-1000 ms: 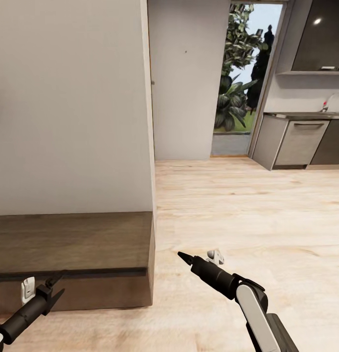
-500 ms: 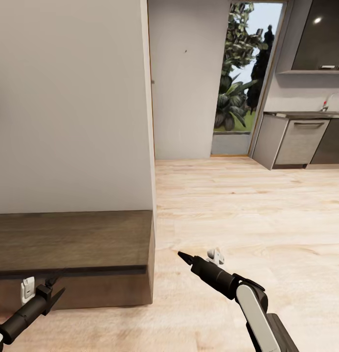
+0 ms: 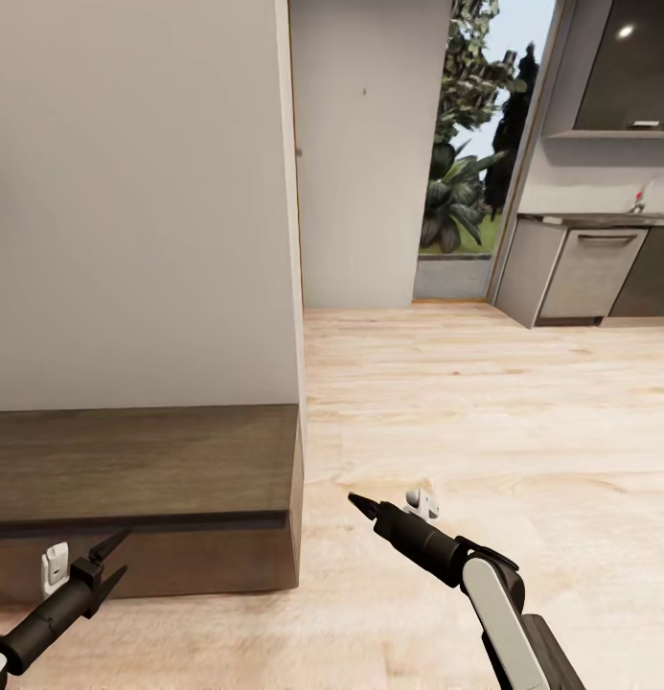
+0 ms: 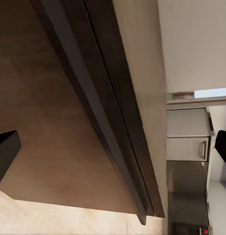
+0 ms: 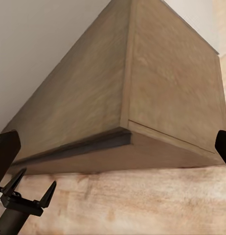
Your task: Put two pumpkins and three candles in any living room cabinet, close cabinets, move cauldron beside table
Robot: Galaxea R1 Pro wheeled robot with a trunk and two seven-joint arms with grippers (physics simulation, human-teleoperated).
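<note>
The cabinet (image 3: 140, 465) is a long low dark-brown unit against the white wall, its front shut with no drawer pulled out. It also appears in the left wrist view (image 4: 54, 122) and the right wrist view (image 5: 123, 98). My left gripper (image 3: 109, 556) hovers in front of the cabinet's front face, open and empty. My right gripper (image 3: 362, 505) is over the floor just past the cabinet's right end, also open and empty. The right wrist view catches the left gripper (image 5: 32, 190) with its fingers spread. The pumpkins, candles, cauldron and table are out of view.
A white wall (image 3: 140, 211) rises behind the cabinet and ends in a corner at its right end. Pale wooden floor (image 3: 485, 412) stretches to the right. Beyond it are a glass door onto plants (image 3: 466, 163) and grey kitchen cabinets (image 3: 585, 273).
The whole picture has slid slightly upward, so the camera has moved. Both arms hold the same pose and both grippers stay open.
</note>
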